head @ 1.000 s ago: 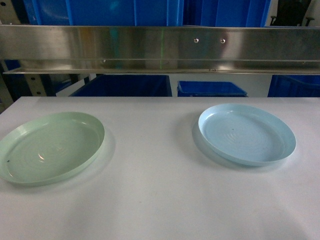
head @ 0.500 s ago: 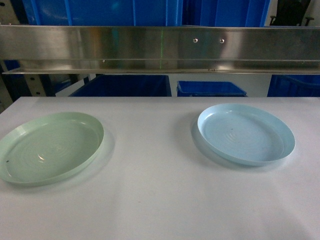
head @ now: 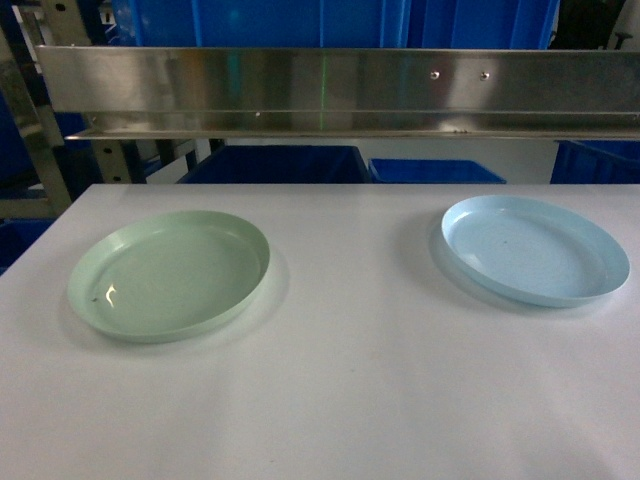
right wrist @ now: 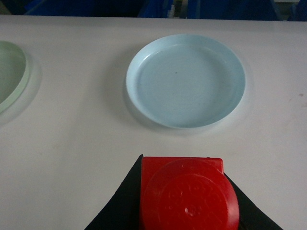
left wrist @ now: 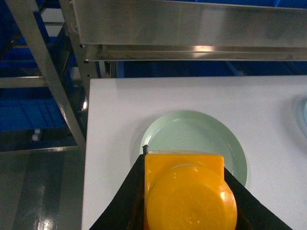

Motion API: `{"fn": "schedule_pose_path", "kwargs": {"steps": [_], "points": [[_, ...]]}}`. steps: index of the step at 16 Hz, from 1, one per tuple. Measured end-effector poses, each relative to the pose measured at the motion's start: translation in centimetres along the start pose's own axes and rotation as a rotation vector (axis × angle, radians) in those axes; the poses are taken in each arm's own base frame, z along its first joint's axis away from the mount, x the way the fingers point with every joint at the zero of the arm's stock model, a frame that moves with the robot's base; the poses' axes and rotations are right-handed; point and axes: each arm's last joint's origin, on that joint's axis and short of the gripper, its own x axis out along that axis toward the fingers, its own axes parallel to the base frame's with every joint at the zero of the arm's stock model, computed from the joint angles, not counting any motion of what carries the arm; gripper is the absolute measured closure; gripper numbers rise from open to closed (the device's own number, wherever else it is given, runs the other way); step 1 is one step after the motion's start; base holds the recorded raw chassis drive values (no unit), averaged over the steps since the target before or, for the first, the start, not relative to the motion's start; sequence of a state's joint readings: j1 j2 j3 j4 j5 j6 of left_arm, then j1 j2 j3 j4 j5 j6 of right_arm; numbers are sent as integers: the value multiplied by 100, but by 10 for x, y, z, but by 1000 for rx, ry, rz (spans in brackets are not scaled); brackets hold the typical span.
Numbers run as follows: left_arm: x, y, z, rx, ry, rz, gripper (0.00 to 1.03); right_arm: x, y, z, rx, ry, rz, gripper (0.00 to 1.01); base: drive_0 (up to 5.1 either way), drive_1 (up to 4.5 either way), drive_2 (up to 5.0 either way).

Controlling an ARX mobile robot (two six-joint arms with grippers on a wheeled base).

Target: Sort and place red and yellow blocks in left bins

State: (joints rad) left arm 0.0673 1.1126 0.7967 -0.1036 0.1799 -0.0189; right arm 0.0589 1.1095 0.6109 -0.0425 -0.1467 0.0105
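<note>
In the left wrist view an orange-yellow block (left wrist: 187, 194) fills the bottom of the frame, stud toward the camera, with my left gripper (left wrist: 184, 159) shut on it, black fingers on both sides. It hangs over the near rim of the green plate (left wrist: 192, 132). In the right wrist view my right gripper (right wrist: 182, 165) is shut on the red block (right wrist: 187, 196), above bare table in front of the pale blue plate (right wrist: 186, 79). Neither gripper shows in the head view. Blue bins (head: 280, 163) stand behind the table; which are the left bins I cannot tell.
The green plate (head: 170, 272) lies left and the blue plate (head: 535, 248) right on the white table (head: 350, 380). A steel shelf rail (head: 340, 90) crosses above the far edge. The table's left edge (left wrist: 87, 158) drops to the floor beside a metal rack post (left wrist: 45, 72).
In the head view both plates have shifted to the right and the table's left edge and rack post have come into view. The plates themselves have not moved on the table.
</note>
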Motion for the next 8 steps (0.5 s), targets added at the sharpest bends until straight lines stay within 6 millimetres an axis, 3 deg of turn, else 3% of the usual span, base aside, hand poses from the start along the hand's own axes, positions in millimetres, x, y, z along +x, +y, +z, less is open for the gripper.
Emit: {"fn": "schedule_pose_path", "kwargs": {"steps": [8], "points": [[0, 0, 0, 0, 0, 3, 76, -1, 0, 0, -1, -4, -1, 74, -445, 52, 413]]}}
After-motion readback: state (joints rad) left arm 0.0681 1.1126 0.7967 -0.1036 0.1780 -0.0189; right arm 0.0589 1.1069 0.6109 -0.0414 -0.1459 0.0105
